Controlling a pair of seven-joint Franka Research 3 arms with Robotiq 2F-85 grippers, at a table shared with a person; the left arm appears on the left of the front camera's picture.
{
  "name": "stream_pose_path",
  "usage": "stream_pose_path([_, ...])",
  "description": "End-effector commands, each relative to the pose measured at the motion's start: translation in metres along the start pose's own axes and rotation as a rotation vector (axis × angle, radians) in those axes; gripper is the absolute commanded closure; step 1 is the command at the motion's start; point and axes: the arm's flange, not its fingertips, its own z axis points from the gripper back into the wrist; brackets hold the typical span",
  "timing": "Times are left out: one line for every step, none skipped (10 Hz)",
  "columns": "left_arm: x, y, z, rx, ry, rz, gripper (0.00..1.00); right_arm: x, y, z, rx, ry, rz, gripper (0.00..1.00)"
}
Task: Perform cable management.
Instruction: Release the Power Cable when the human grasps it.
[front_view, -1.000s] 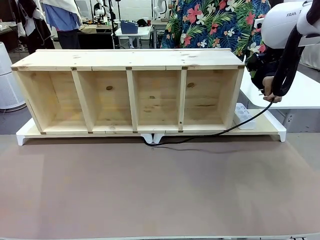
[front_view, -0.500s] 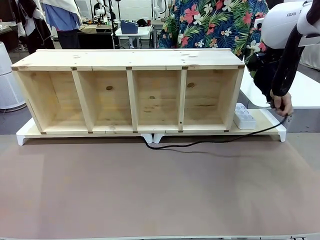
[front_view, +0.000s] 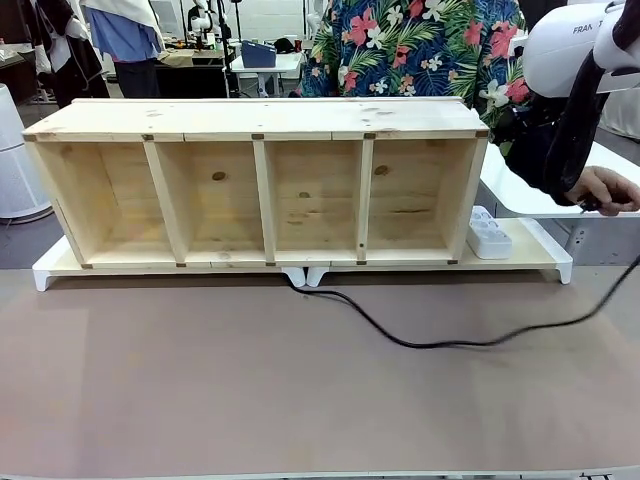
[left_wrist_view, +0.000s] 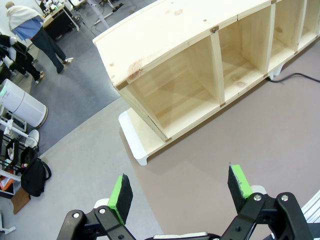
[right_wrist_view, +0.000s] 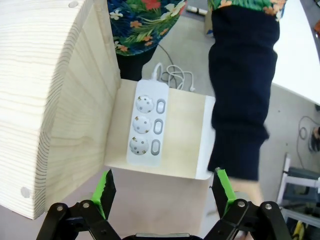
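The cable (front_view: 430, 344) is a thin black cord that comes out from under the middle of the wooden shelf (front_view: 260, 120). It curves across the brown mat and rises toward the right edge. A person's hand (front_view: 603, 188) holds its far end at the right, and the plug is hidden in that hand. A short stretch of the cable (left_wrist_view: 297, 76) also lies by the shelf's foot in the left wrist view. My left gripper (left_wrist_view: 180, 187) hangs open above the mat's left corner. My right gripper (right_wrist_view: 164, 187) is open above the white power strip (right_wrist_view: 147, 125), with nothing between its fingers.
The shelf has several open compartments and stands on a white base (front_view: 545, 250). The power strip (front_view: 488, 236) lies on that base at the shelf's right end. The person's dark sleeve (right_wrist_view: 242, 90) is right beside my right gripper. My right arm (front_view: 570, 45) fills the upper right.
The person's hand has swung the cable's end out to the right and up. The cord left the base's edge and now loops over the mat. Neither gripper changed.
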Motion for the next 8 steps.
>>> stream_pose_path([0.0025,0.0000,-0.0018,0.009,-0.009,0.016,0.00,-0.0007,0.0002,-0.0006,0.010,0.005,-0.009,0.00])
stream_pose_path([0.0025,0.0000,-0.0018,0.009,-0.009,0.016,0.00,-0.0007,0.0002,-0.0006,0.010,0.005,-0.009,0.00])
stream_pose_path([0.0025,0.0000,-0.0018,0.009,-0.009,0.016,0.00,-0.0007,0.0002,-0.0006,0.010,0.005,-0.009,0.00])
stream_pose_path([0.0025,0.0000,-0.0018,0.009,-0.009,0.016,0.00,-0.0007,0.0002,-0.0006,0.010,0.005,-0.009,0.00])
stream_pose_path([0.0025,0.0000,-0.0018,0.009,-0.009,0.016,0.00,-0.0007,0.0002,-0.0006,0.010,0.005,-0.009,0.00])
stream_pose_path([0.0025,0.0000,-0.0018,0.009,-0.009,0.016,0.00,-0.0007,0.0002,-0.0006,0.010,0.005,-0.009,0.00])
stream_pose_path([0.0025,0.0000,-0.0018,0.009,-0.009,0.016,0.00,-0.0007,0.0002,-0.0006,0.010,0.005,-0.009,0.00])
stream_pose_path([0.0025,0.0000,-0.0018,0.009,-0.009,0.016,0.00,-0.0007,0.0002,-0.0006,0.010,0.005,-0.009,0.00])
